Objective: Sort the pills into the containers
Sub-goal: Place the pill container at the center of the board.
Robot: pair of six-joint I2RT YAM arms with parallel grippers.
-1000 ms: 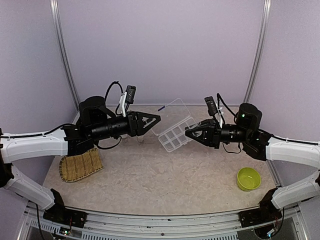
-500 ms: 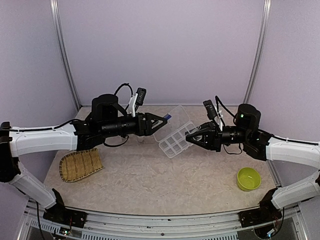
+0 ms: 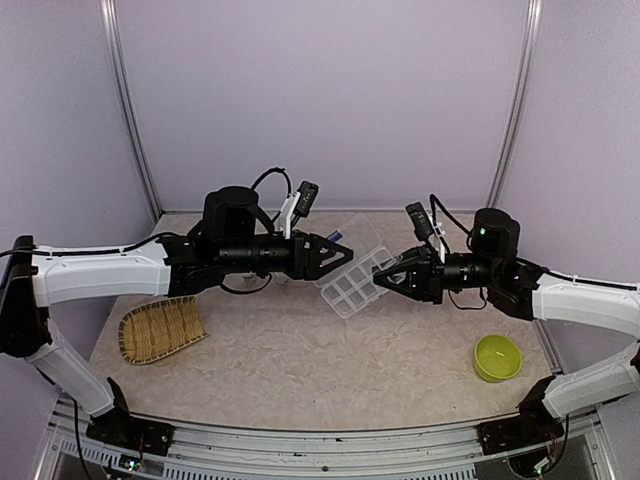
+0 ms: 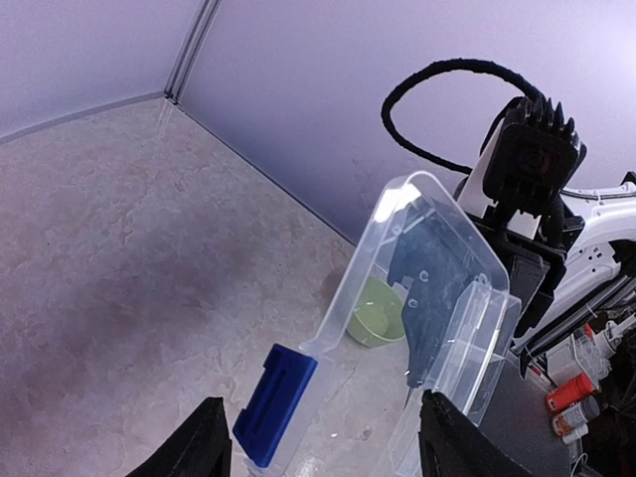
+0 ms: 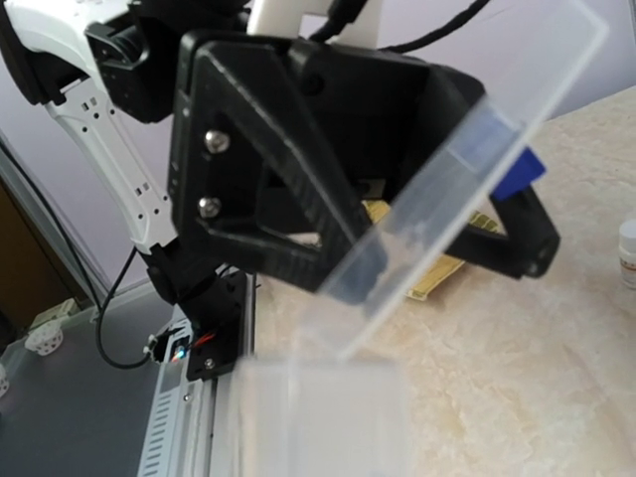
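Wide marbled worktop [image 3: 300, 350], and at its middle the clear container [image 3: 350, 290] sits tilted between both arms, lid [image 4: 447, 288] swung up. Woven tray [image 3: 162, 330] far left, green bowl [image 3: 497, 357] far right. Right gripper [image 3: 383, 281] is clamped tight on the container's rim. Left gripper [image 3: 345, 254] stands spread, a finger either side of the lid's blue latch [image 4: 274, 403], not pinching it. Pills are too small to spot.

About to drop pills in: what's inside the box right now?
From above, the box has compartments that look bare, though anything tiny would not show. The right gripper hides part of its right end. The wrist views show the open lid and part of the base.
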